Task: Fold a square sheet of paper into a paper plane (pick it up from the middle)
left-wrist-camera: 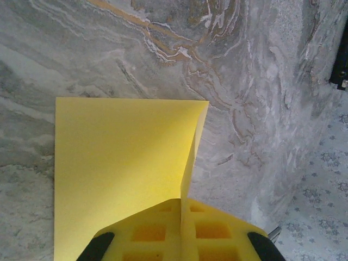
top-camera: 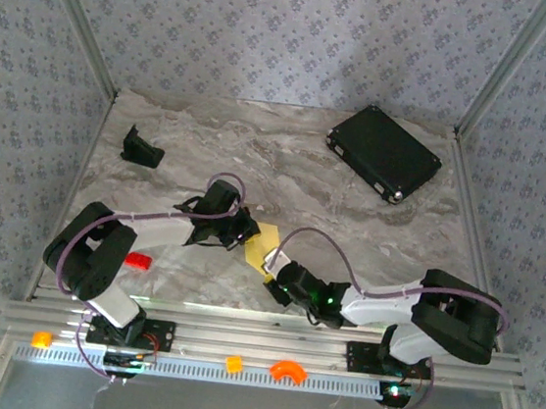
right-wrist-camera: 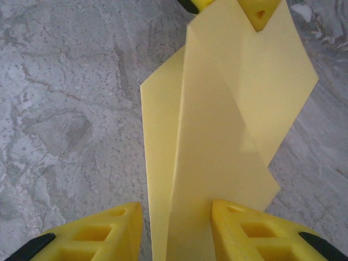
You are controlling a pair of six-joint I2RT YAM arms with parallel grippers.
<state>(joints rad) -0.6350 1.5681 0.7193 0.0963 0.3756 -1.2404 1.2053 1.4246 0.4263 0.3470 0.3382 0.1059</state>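
**Item:** square sheet of paper (top-camera: 263, 242), pale yellow, partly folded, one flap standing up along a crease.

**Location:** near-centre of the desk (top-camera: 287, 167), between the two arms, over the marbled top. Whether any part of it rests on the surface I cannot tell.

**Handling, by my estimate:** very light. It looks limp across its flat spans and stiffer along the crease. It seems smooth enough to slide out of a loose pinch, and it would crease for good if squeezed in the wrong place. It is best taken on the folded ridge or close by an edge, not on a flat panel.

**Left gripper** (left-wrist-camera: 182, 231): closed tight on the sheet's left side, pads pressed together over the upright fold.

**Right gripper** (right-wrist-camera: 176, 228): jaws standing apart, with the sheet's near end running between them. A gap shows on one side, so it looks to have no hold.

**Surroundings:**
- Black case (top-camera: 385, 153), far right, well apart from the sheet.
- Red block (top-camera: 136, 261), near left, beside the left arm's base.
- Orange pieces (top-camera: 233, 363), on the rail along the near edge.
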